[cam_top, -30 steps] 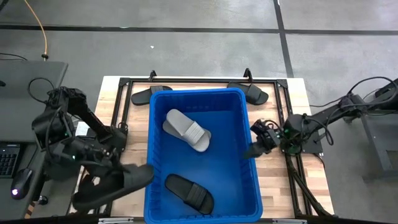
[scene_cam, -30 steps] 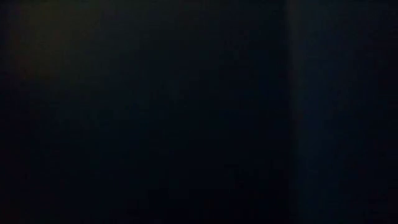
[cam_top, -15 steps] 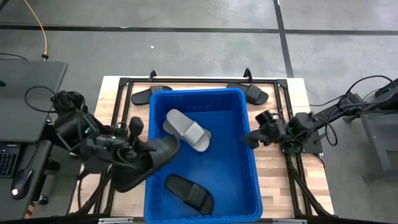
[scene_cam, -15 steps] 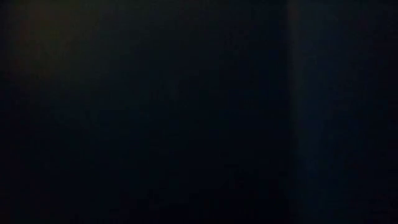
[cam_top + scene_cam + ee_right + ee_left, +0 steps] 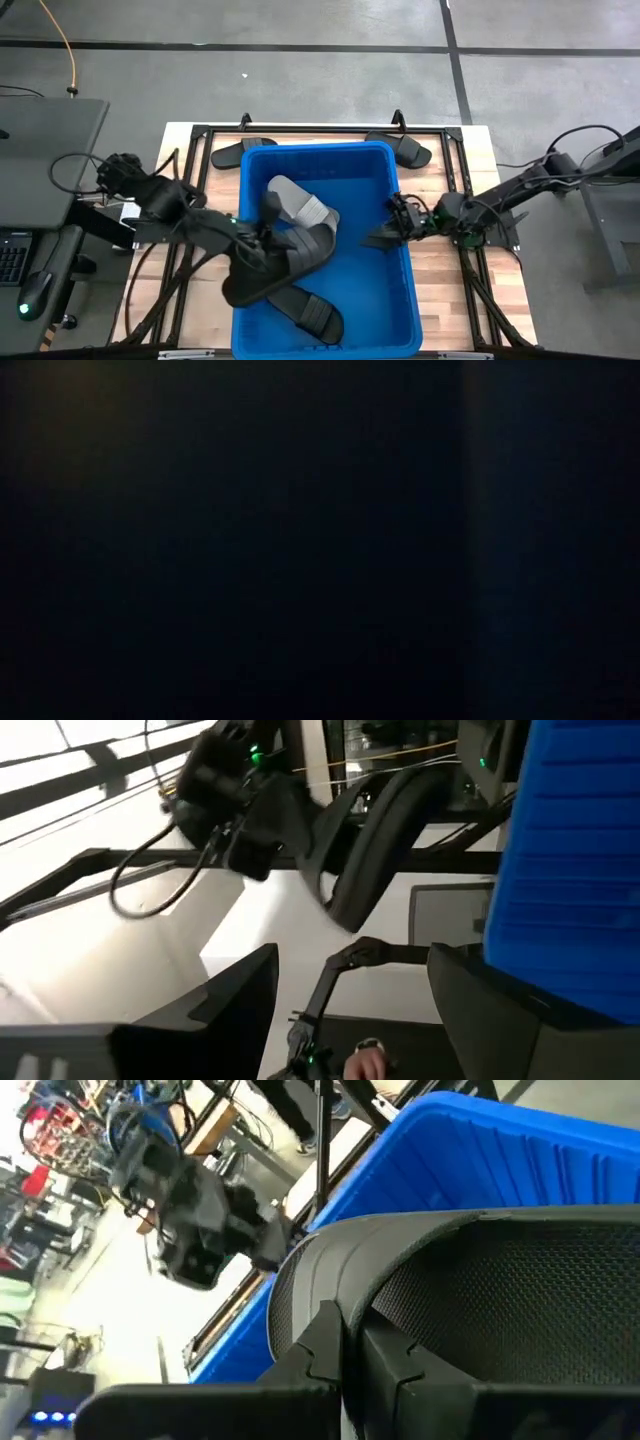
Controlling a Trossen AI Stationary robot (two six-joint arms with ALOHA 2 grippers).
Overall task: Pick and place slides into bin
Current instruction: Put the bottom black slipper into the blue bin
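My left gripper [image 5: 262, 243] is shut on a black slide [image 5: 285, 265] and holds it over the left half of the blue bin [image 5: 400, 300]. In the bin lie two light grey slides [image 5: 298, 205] and another black slide [image 5: 308, 312], flat on its floor. My right gripper [image 5: 378, 238] stands open at the bin's right wall, nothing between its fingers [image 5: 215, 1010]. In the right wrist view the held slide [image 5: 380, 840] shows edge-on. The low view is dark. My left gripper pinches the black slide by the edge of its strap between its two fingers, which show in the left wrist view with the ribbed strap and the textured footbed beyond them. The slide is lifted clear, tilted, over the bin's inside.
Two more black slides lie on the table beyond the bin's far wall, one at the left [image 5: 238, 152] and one at the right [image 5: 402, 149]. A black metal frame [image 5: 195, 135] runs around the wooden table top.
My left gripper has swung from the table's near left toward the right, carrying the black slide over the bin's left wall to above the inside, and has rolled, so the slide has turned. My right gripper has shifted a little toward the bin, over its right wall.
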